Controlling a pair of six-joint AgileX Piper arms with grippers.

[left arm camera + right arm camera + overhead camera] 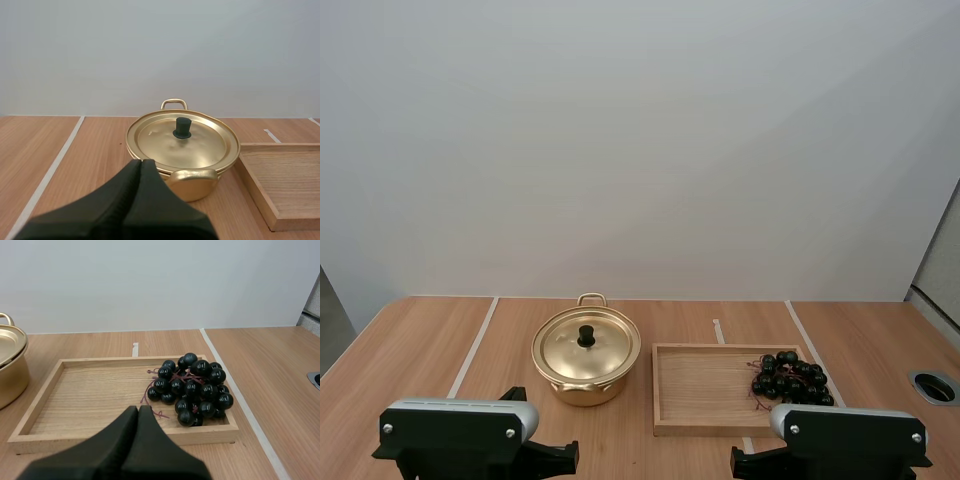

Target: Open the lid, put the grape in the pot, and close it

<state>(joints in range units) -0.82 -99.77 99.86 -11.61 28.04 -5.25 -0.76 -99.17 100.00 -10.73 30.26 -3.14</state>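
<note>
A gold pot (586,357) stands on the table with its lid (586,343) on; the lid has a black knob (586,335). To its right a wooden tray (695,390) holds a bunch of dark grapes (791,377) at its right end. In the left wrist view my left gripper (140,163) is shut on nothing, just short of the pot (192,182) and its lid (182,141). In the right wrist view my right gripper (138,410) is shut on nothing, near the front rim of the tray (80,400), with the grapes (192,387) a little beyond it.
White tape lines (473,345) cross the wooden table. A round metal grommet (934,385) sits in the tabletop at the far right. Both grippers are raised at the near edge.
</note>
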